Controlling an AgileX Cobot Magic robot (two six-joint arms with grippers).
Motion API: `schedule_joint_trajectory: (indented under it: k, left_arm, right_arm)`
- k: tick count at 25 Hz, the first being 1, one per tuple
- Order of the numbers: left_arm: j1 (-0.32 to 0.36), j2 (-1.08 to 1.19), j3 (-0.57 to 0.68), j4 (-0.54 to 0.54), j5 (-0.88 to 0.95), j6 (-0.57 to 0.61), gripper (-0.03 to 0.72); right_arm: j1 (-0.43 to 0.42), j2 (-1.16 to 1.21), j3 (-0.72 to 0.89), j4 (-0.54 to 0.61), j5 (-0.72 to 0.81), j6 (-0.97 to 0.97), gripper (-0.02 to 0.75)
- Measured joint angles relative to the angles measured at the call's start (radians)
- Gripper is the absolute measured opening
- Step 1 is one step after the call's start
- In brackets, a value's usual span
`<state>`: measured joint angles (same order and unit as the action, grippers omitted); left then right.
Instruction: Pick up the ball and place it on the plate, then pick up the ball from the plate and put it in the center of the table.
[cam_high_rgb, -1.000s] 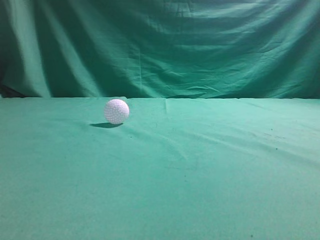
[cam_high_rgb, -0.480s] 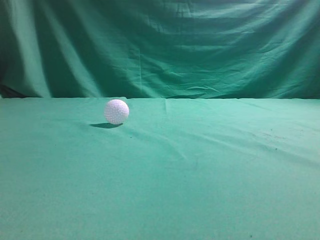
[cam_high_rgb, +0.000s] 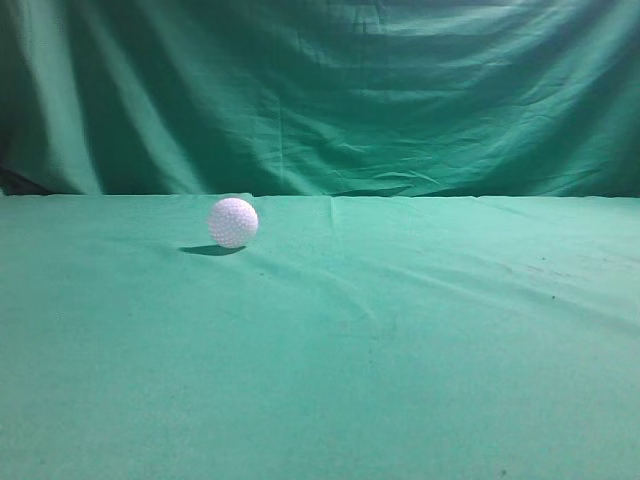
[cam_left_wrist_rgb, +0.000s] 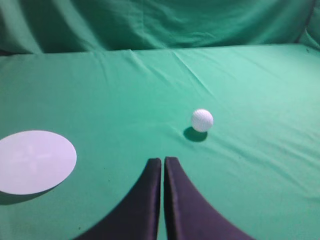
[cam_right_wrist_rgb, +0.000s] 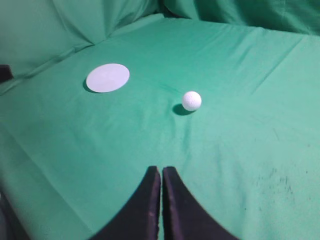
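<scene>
Nothing has moved: both grippers' jaws sit together, left gripper (cam_left_wrist_rgb: 163, 161) and right gripper (cam_right_wrist_rgb: 161, 169) short of the ball (cam_left_wrist_rgb: 202, 120), plate (cam_left_wrist_rgb: 35, 161) empty, so pickup hasn't begun.

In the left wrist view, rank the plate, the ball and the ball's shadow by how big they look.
1. The plate, by far the largest, though it is cut off by the left edge.
2. The ball.
3. The ball's shadow, close to the ball in apparent size and partly hidden by it, so this ranking is unsure.
</scene>
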<state>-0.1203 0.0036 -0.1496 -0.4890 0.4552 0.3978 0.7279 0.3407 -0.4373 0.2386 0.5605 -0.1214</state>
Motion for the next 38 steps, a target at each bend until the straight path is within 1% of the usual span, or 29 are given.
schedule_joint_trajectory:
  k: [2,4,6,12,14,17,19,24,27,31,33,35,38]
  left_arm:
    - [0.000,0.000,0.017,-0.026,-0.044,0.000,0.000]
    - [0.000,0.000,0.029,-0.065,-0.050,0.000,0.000]
    - [0.000,0.000,0.041,-0.080,-0.050,0.000,0.000]
    - [0.000,0.000,0.048,-0.261,-0.095,0.000,0.000]
    - [0.000,0.000,0.048,-0.282,-0.096,0.003,0.000]
    - [0.000,0.000,0.057,-0.267,-0.104,0.029,0.000]
    - [0.000,0.000,0.080,-0.256,-0.121,0.059,0.000]
    - [0.000,0.000,0.166,-0.254,-0.146,0.083,0.000]
    - [0.000,0.000,0.172,-0.232,-0.148,0.086,0.000]
    - [0.000,0.000,0.172,-0.145,-0.146,0.087,0.000]
    - [0.000,0.000,0.172,-0.046,-0.144,0.089,0.000]
    - [0.000,0.000,0.172,0.029,-0.141,0.092,0.000]
    - [0.000,0.000,0.172,0.064,-0.140,0.094,0.000]
  right_arm:
    - [0.000,0.000,0.060,0.006,-0.059,0.000,0.000]
    - [0.000,-0.001,0.127,0.009,-0.138,0.000,0.000]
    - [0.000,-0.001,0.184,0.012,-0.199,0.000,0.000]
    - [0.000,-0.001,0.315,0.021,-0.316,-0.002,0.000]
    - [0.000,-0.001,0.358,0.021,-0.387,-0.017,0.000]
    - [0.000,-0.001,0.433,0.021,-0.487,-0.019,0.000]
    - [0.000,-0.001,0.460,0.021,-0.526,-0.021,0.000]
    - [0.000,-0.001,0.462,0.022,-0.517,-0.027,0.000]
    - [0.000,-0.001,0.464,0.022,-0.515,-0.027,0.000]
    - [0.000,-0.001,0.464,0.023,-0.514,-0.029,0.000]
    - [0.000,-0.001,0.464,0.024,-0.509,-0.029,0.000]
    - [0.000,-0.001,0.464,0.024,-0.494,-0.029,0.000]
    - [0.000,-0.001,0.464,0.024,-0.470,-0.029,0.000]
